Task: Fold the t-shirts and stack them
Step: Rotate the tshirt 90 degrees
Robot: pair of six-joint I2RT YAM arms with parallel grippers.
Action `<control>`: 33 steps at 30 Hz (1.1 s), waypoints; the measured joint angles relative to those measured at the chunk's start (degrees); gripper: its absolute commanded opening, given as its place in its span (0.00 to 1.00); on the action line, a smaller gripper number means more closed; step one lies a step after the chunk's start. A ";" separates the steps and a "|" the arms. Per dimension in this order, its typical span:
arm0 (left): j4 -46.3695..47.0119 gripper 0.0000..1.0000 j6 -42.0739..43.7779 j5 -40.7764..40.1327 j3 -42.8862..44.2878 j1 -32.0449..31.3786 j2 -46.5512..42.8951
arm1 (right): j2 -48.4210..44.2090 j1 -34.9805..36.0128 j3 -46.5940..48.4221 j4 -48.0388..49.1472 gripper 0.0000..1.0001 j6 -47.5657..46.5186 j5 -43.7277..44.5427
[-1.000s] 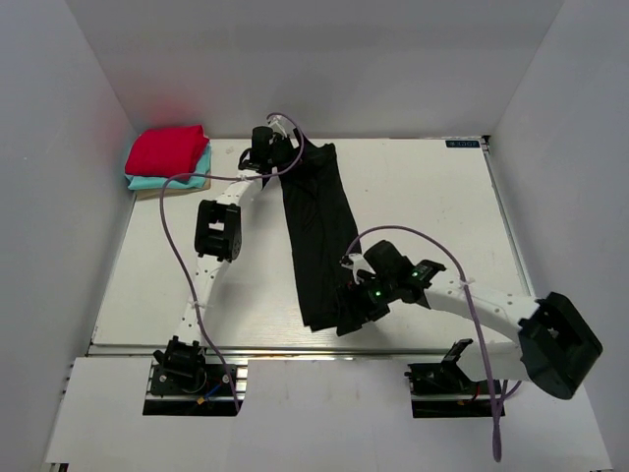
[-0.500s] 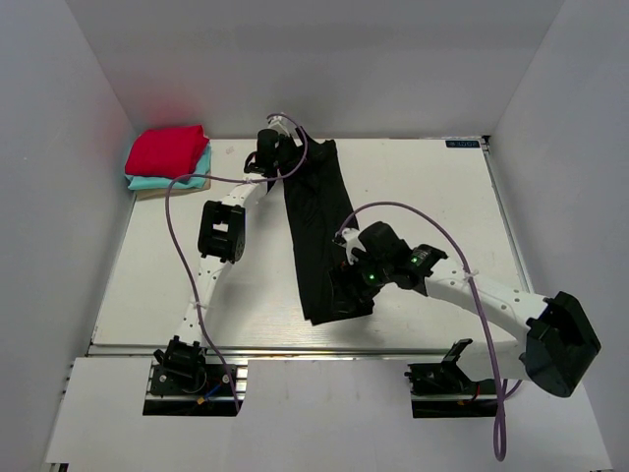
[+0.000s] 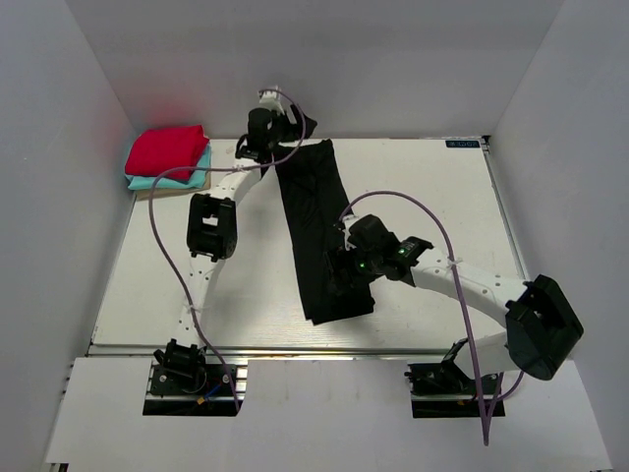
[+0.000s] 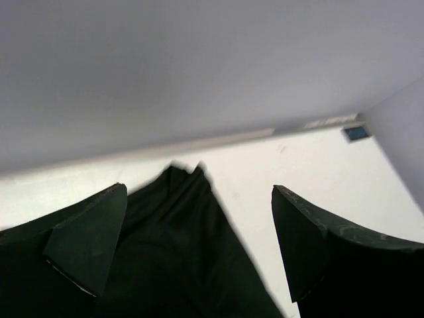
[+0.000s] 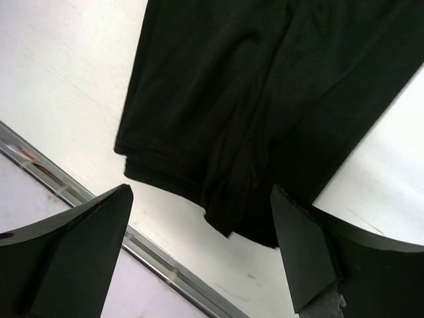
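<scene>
The black t-shirt [image 3: 314, 202] lies as a long folded strip from the table's far edge toward the near edge. My left gripper [image 3: 293, 129] hovers open and empty over its far end; the cloth [image 4: 179, 252] shows below and between the fingers [image 4: 86, 245]. My right gripper [image 3: 342, 280] hovers open and empty over the shirt's near end [image 5: 252, 126], its fingers [image 5: 311, 252] apart and not touching the cloth. A folded red shirt [image 3: 165, 148] tops a teal one [image 3: 200, 165] and a tan one [image 3: 157, 191] at the far left corner.
The table's metal front edge [image 5: 156, 262] runs just beyond the shirt's near end. White walls enclose the table on three sides. A blue label [image 4: 358, 132] marks the far right corner. Purple cables [image 3: 162, 236] loop along both arms.
My left gripper has risen and drawn back from the shirt's far end. My right gripper has moved from the shirt's near end up along the strip, toward the far edge.
</scene>
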 measured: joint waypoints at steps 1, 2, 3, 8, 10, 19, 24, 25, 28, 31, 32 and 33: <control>0.07 1.00 0.63 -0.28 0.04 0.00 -1.77 | 0.66 0.00 -0.11 0.52 0.90 0.90 -0.22; 0.17 1.00 1.11 -0.42 0.07 0.02 -3.65 | 1.40 0.00 -0.39 1.25 0.90 1.55 -0.55; 0.33 1.00 1.51 -0.50 0.11 0.07 -5.31 | 2.14 0.00 -0.90 1.86 0.90 2.23 -0.90; 0.55 1.00 2.71 1.20 -1.90 0.63 -14.71 | 5.70 0.15 -4.00 3.80 0.90 3.43 -4.37; -0.24 1.00 3.54 2.23 -4.35 0.92 -18.40 | 7.13 0.26 -4.39 4.59 0.90 3.78 -5.99; -8.70 1.00 8.90 -4.04 -46.14 1.31 -46.90 | 7.65 2.51 -6.38 10.91 0.90 3.91 -11.30; -8.94 1.00 8.76 -8.37 -67.45 0.92 -62.55 | 8.04 4.11 -6.25 10.80 0.90 2.89 -10.01; -9.35 1.00 8.66 -9.05 -69.29 0.87 -64.70 | 8.48 4.46 -6.05 10.49 0.90 2.58 -9.44; -11.30 1.00 8.52 -11.61 -70.58 0.63 -68.52 | 9.53 5.75 -5.92 9.60 0.90 1.36 -8.04; -13.35 1.00 8.17 -12.92 -70.75 0.61 -70.62 | 9.55 7.48 -5.42 9.25 0.90 0.33 -7.08; -14.23 1.00 8.13 -13.03 -71.01 0.61 -71.12 | 9.57 8.24 -5.31 8.96 0.90 -0.11 -6.73; -14.86 1.00 8.11 -13.03 -71.43 0.61 -71.47 | 9.57 8.92 -5.22 8.66 0.90 -0.42 -6.43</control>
